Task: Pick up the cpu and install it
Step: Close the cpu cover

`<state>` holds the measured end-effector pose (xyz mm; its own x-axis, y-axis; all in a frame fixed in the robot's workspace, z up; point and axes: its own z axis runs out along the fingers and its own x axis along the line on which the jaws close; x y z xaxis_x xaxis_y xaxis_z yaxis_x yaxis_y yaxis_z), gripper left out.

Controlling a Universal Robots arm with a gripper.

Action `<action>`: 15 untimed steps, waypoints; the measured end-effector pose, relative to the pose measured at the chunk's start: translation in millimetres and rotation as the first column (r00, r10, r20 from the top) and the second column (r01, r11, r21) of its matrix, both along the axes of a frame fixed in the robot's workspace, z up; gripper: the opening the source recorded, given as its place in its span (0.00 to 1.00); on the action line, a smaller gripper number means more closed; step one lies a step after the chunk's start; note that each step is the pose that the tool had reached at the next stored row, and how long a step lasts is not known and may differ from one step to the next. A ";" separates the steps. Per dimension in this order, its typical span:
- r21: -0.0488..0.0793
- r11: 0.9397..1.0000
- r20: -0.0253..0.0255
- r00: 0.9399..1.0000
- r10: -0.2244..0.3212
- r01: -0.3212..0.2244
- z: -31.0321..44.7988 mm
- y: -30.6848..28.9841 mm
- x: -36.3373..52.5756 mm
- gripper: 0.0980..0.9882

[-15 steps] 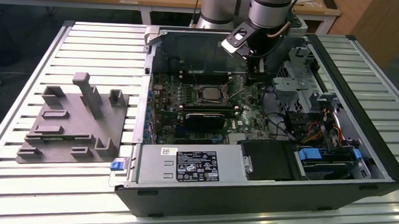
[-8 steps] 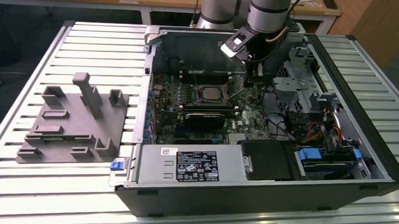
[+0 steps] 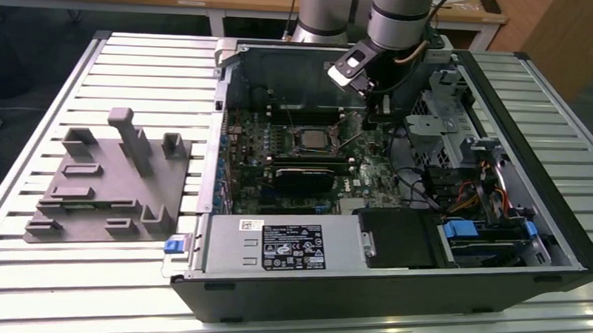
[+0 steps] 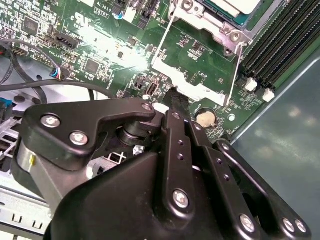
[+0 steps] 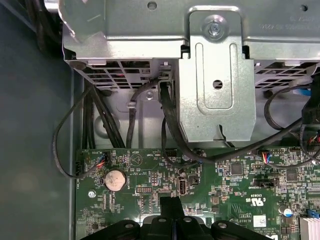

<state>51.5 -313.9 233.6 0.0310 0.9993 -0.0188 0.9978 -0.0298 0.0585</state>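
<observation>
In the socket (image 4: 202,17), the cpu (image 3: 312,141) lies flat, pale and silvery.

Motherboard (image 5: 235,185) green; claw (image 5: 172,204) black; fixture (image 3: 98,193) grey; cpu (image 4: 232,4) pale silvery, rim perhaps teal; table (image 3: 65,284) silver, striped.

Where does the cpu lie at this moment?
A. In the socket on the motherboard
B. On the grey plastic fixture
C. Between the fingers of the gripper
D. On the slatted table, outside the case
A: the silvery cpu sits inside the socket on the motherboard, while the gripper hangs over the board beside it, shut and empty.
</observation>
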 end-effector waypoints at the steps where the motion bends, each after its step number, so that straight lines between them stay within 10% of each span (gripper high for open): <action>1: 0.000 1.000 0.000 1.000 0.000 0.000 -0.1 0.0 -0.4 0.01; 15: 0.000 1.000 0.000 1.000 -0.001 0.001 -0.1 0.0 -16.9 0.01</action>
<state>34.6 -313.9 233.5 0.0317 0.9993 -0.0188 0.9978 -0.0305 0.0585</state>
